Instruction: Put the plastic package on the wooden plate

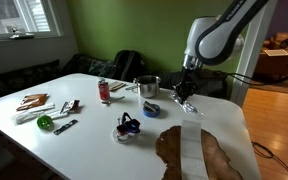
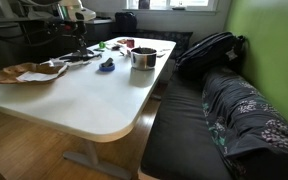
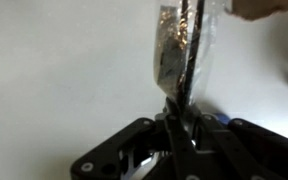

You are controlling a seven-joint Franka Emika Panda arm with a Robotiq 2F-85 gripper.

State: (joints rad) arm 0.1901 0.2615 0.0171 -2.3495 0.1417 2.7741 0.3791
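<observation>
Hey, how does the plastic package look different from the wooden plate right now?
The plastic package is small, narrow and clear-silvery; the wooden plate is large, flat and dark brown with a wavy edge. The package is pinched in the hand; the plate lies free on the white table. Both are near the same end of the table.
</observation>
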